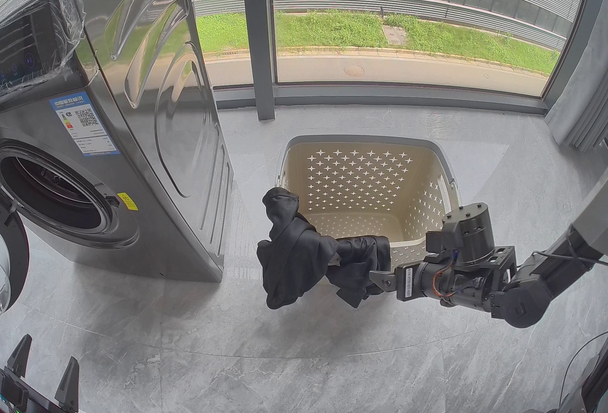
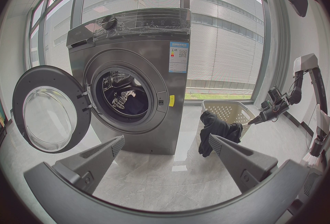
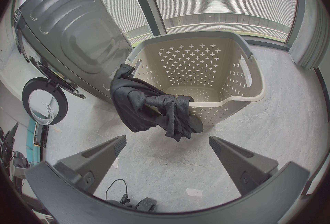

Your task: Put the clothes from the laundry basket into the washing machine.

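Laundry on the basket rim
The basket [image 1: 361, 180] stands right of the washing machine [image 1: 158, 117]; a garment [image 1: 297, 256] hangs over its near rim.

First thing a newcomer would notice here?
The dark garment slung over the near-left corner of the laundry basket, hanging down its outside, with the right gripper open just beside it. Next, the washing machine to the basket's left, its round door swung open and some dark clothing lying in the drum.
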Motion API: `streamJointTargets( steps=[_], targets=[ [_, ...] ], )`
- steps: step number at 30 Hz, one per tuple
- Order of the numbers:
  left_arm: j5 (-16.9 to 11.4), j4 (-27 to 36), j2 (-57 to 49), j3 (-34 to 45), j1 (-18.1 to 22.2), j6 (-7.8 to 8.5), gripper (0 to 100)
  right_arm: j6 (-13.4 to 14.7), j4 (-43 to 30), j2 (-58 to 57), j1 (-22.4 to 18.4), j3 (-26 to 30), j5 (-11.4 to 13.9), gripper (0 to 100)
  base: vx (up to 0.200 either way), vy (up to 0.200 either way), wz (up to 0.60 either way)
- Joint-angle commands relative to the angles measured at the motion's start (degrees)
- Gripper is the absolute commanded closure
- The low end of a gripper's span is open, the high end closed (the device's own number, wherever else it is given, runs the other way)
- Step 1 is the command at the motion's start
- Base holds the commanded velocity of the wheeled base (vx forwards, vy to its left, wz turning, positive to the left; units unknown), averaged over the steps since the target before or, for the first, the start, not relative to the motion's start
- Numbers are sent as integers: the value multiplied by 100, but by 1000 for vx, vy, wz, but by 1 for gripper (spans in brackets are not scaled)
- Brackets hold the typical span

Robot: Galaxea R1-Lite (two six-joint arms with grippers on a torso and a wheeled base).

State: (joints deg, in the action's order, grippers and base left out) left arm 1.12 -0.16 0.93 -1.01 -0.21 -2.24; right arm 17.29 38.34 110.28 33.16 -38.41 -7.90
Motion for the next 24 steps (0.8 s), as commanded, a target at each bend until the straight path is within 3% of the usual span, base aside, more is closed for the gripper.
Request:
streamJointTargets(
  steps=[1,5,18,24],
  targets=[
    [2,-2,-84,101,3,-4,0,29,-2,583,6,-395,-71,0,0,0,0],
    [2,-2,-84,101,-6,-4,0,135,7,926,6,-676,-326,0,0,0,0],
    [2,-2,-84,101,3,-4,0,231,16,1593,-90,-1379,-344,0,0,0,0],
    [2,-2,-84,101,-6,-4,0,486,24,1910,-90,-1687,-405,0,0,0,0]
  ],
)
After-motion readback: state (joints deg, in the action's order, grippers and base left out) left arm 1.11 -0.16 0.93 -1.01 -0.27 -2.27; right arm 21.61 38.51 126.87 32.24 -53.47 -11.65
